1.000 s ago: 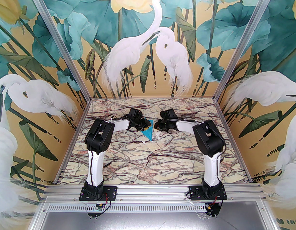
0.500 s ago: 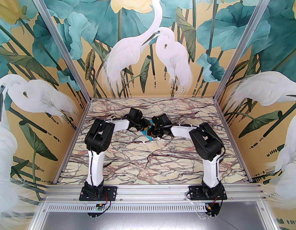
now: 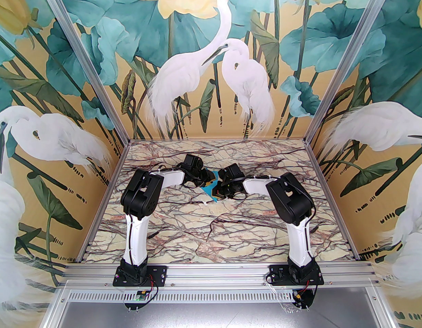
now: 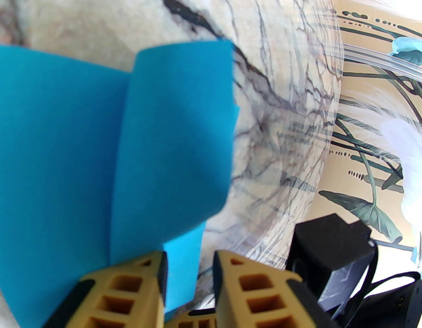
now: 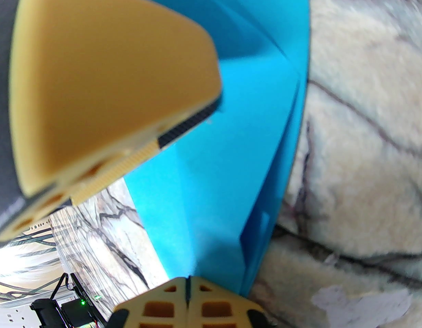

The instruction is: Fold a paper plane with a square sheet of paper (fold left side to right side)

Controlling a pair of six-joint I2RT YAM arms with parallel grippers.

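Observation:
The square sheet of paper (image 3: 209, 190) lies mid-table as a bright cyan, creased, pointed shape, its tip towards me. In the left wrist view the paper (image 4: 77, 132) shows a raised flap along a centre crease. My left gripper (image 3: 207, 180) is at the paper's far left side. Its jaws (image 4: 188, 261) stand partly apart with a paper edge running between them. My right gripper (image 3: 218, 192) is at the paper's right side, shut, its tips (image 5: 187, 280) resting on the paper (image 5: 224, 166) near the narrow end. One left finger (image 5: 111, 73) hovers over the sheet.
Small white scraps lie on the marble table, one (image 3: 205, 203) near the paper's tip and one (image 5: 351, 302) beside the right fingers. The right arm's black wrist (image 4: 330, 251) sits close to the left gripper. Mural walls enclose the table on three sides.
The right arm has swung left from a spot clear of the paper and now covers the paper's right side and tip. The left arm and its jaws have stayed put.

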